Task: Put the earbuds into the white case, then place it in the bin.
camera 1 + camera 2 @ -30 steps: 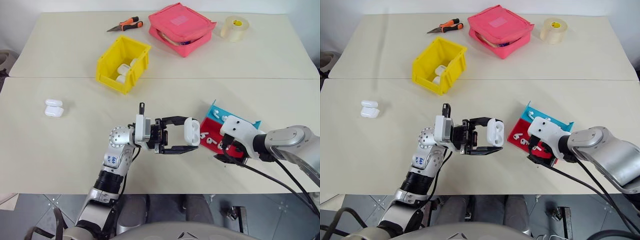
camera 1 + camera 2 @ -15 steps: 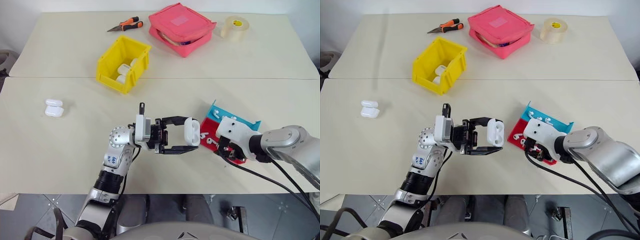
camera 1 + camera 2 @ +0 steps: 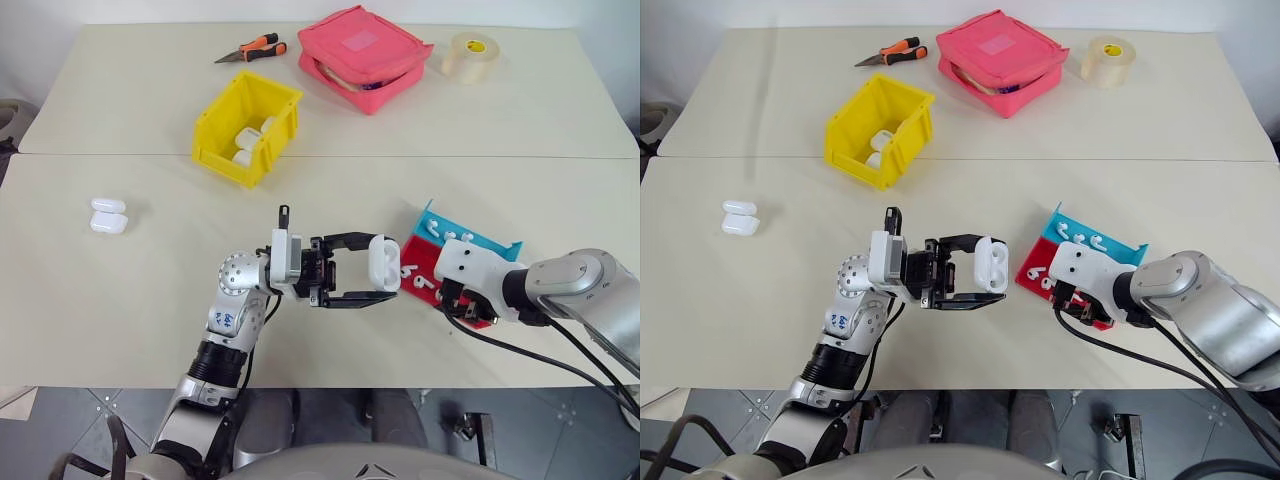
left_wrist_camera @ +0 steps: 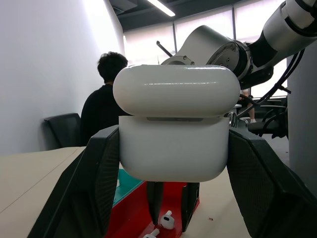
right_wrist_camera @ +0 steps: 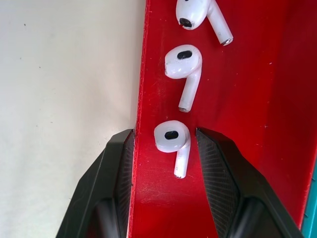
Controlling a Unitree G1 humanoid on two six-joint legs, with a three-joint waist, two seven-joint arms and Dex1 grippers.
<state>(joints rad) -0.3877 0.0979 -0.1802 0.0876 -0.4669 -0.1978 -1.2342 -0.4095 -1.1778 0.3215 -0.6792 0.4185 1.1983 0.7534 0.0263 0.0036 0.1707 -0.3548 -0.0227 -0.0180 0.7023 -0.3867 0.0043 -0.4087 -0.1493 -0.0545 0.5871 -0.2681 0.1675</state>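
Nearest the robot, the left tool [image 3: 378,280] is clenched on a white case [image 3: 384,262], held above the bench [image 3: 130,300] with its lid ajar. In the left wrist view that case [image 4: 174,124] hides most of what lies beyond it; past it a person with dark hair and a dark top faces away, before large windows and a ceiling light strip.

Just to the right, the right tool [image 5: 166,158] points down into the red tray [image 3: 425,268]. Its two fingers [image 5: 116,188] straddle one earbud [image 5: 172,144] lying on the tray floor; a narrow gap shows on either side, so whether they pinch it is hard to tell. Two more earbuds [image 5: 184,69] lie further along the tray, the far one cut off at the frame edge. In the head views the wrist housing covers the tool's tips. A blue tray [image 3: 470,240] sits touching the red one, holding small earbuds.

Far left on the cream bench lies one open case. Further back stands the yellow bin [image 3: 245,125] with cases inside, then orange-handled pliers [image 3: 252,47], a pink pouch [image 3: 362,55] and a tape roll [image 3: 468,56].
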